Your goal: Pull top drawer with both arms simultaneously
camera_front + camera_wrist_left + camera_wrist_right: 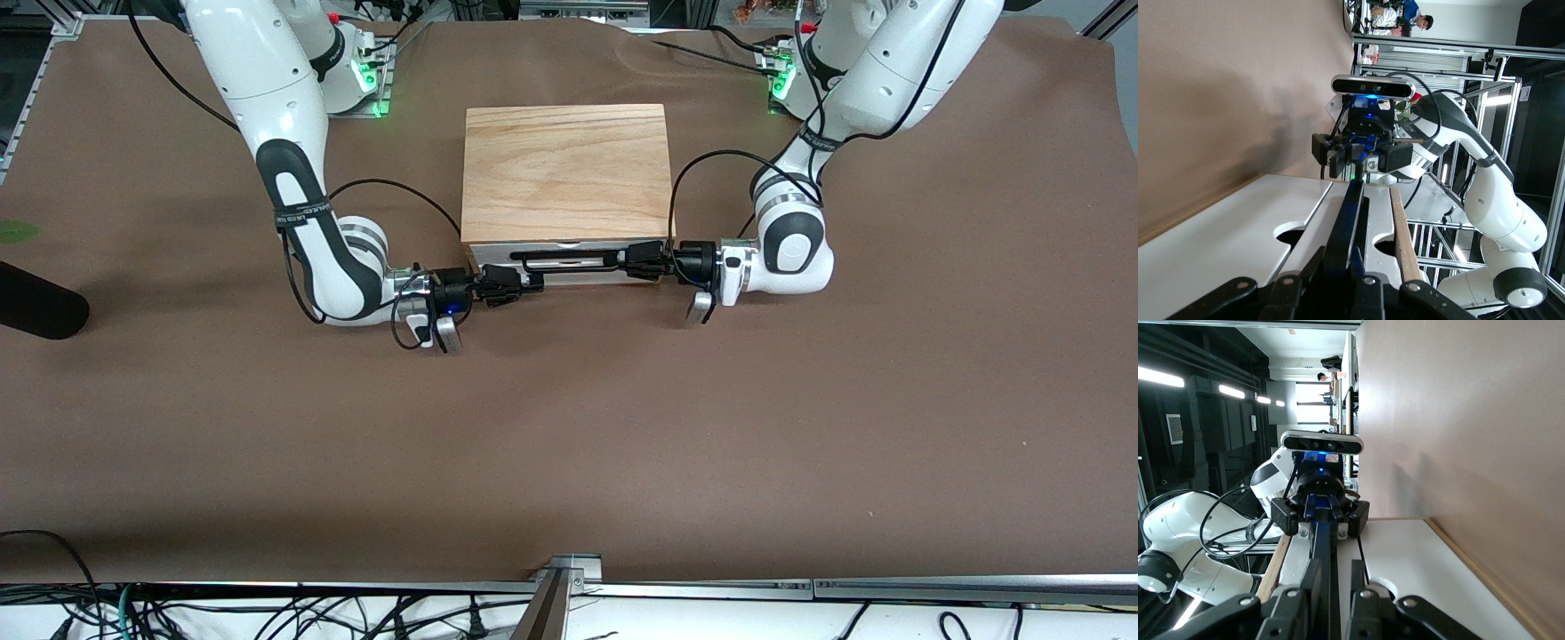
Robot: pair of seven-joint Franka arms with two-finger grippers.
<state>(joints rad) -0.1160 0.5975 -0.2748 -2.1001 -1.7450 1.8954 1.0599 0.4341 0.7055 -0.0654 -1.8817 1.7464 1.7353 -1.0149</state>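
The top drawer (578, 276) shows its white front under the oak cabinet's (564, 169) top, facing the front camera. Its thin black bar handle (569, 260) runs across that front. My left gripper (622, 260) reaches in sideways from the left arm's end and is shut on that end of the handle (1351, 213), a finger (1357, 257) pressed on each side. My right gripper (533, 281) straddles the other end of the handle (1325, 540). It is slightly open, with a strip of white front showing between the bar and one finger (1358, 577). I cannot tell how far out the drawer stands.
A second white front (1211, 247) lies below the top drawer. A black cylinder (40, 307) juts over the brown table at the right arm's end, with a green scrap (18, 233) beside it. A metal rail (564, 578) runs along the table edge nearest the front camera.
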